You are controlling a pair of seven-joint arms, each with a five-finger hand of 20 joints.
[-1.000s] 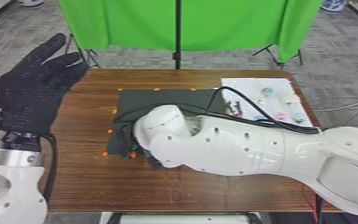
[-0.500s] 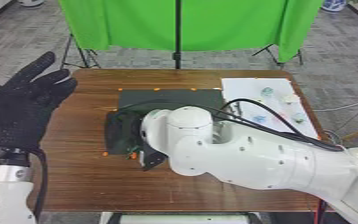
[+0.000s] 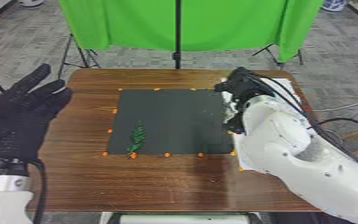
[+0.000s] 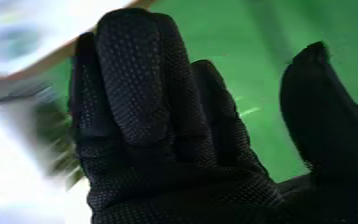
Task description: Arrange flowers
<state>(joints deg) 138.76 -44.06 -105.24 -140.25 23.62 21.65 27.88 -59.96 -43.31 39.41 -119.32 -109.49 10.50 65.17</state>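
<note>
Head view: mat [image 3: 174, 116] (sprig [image 3: 137, 137] atop)

One leafy green sprig [image 3: 137, 138] was lying on the dark mat [image 3: 177, 114], at its near left corner, narrow tip pointing away.

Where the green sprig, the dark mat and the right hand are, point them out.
Green sprig [image 3: 138, 136]: head view, middle of its leaves.
Dark mat [image 3: 177, 117]: head view, bare middle.
Right hand [image 4: 184, 192]: right wrist view, palm.

Head cam's high, fwd/down; R wrist cam's near fingers [image 4: 133, 75]; green cloth [image 3: 131, 27] shared.
</note>
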